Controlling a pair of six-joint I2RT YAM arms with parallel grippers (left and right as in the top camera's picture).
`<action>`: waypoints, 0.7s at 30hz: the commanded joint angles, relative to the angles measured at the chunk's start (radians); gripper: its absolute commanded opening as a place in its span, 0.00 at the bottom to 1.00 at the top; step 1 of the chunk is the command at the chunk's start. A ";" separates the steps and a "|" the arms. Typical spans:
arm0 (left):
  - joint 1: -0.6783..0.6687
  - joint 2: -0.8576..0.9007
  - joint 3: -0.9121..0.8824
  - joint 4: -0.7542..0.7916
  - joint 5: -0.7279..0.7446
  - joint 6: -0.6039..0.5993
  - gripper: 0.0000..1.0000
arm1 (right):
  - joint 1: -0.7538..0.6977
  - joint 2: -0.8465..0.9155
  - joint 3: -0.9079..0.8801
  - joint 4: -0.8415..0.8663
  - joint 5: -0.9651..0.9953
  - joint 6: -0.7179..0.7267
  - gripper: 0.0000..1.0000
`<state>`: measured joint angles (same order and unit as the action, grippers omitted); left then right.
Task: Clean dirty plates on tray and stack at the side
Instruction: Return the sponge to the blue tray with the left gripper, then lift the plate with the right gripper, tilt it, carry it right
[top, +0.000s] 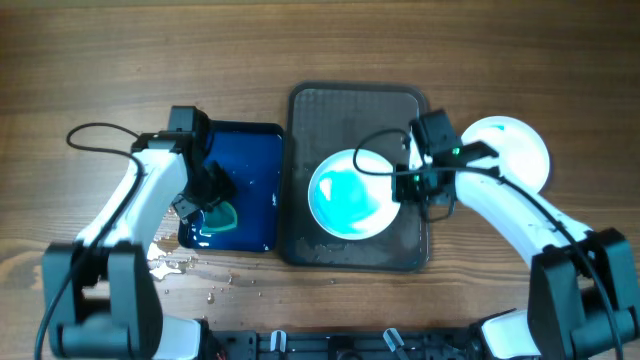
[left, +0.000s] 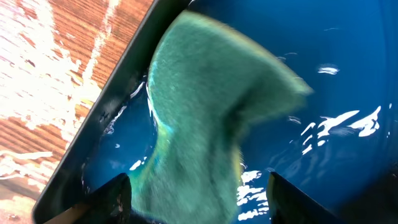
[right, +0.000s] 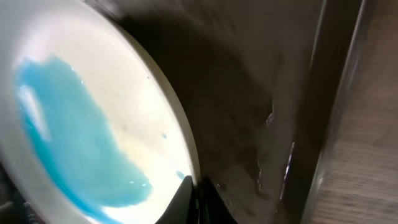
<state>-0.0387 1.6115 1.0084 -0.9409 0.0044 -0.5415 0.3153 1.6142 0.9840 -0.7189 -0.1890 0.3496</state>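
The wooden surface (top: 120, 60) carries water droplets (top: 185, 268) near its front edge. Beyond them, a green sponge (left: 199, 112) sits in the 7 o'clock corner of the blue tray (top: 250, 150). The left gripper (top: 207, 207) brackets it, but I cannot tell whether it clamps. The right gripper (top: 405, 187) pinches the 3 o'clock rim of the blue-smeared plate (top: 345, 200) on the dark tray (top: 350, 110). A plain white plate (top: 520, 145) lies off that tray at 2 o'clock.

Overhead straight down, wrist views close on sponge (left: 205, 118), plate (right: 93, 124)
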 joint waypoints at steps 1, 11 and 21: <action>0.005 -0.147 0.086 -0.030 0.060 0.014 0.78 | 0.032 -0.039 0.208 -0.120 0.073 -0.144 0.04; 0.005 -0.529 0.143 -0.050 0.126 0.014 1.00 | 0.375 0.002 0.380 0.119 0.370 -0.143 0.04; 0.005 -0.619 0.142 -0.052 0.126 0.014 1.00 | 0.620 0.121 0.379 0.330 0.858 -0.151 0.04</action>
<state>-0.0387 0.9909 1.1385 -0.9924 0.1184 -0.5350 0.8875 1.7599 1.3487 -0.4133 0.4381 0.2104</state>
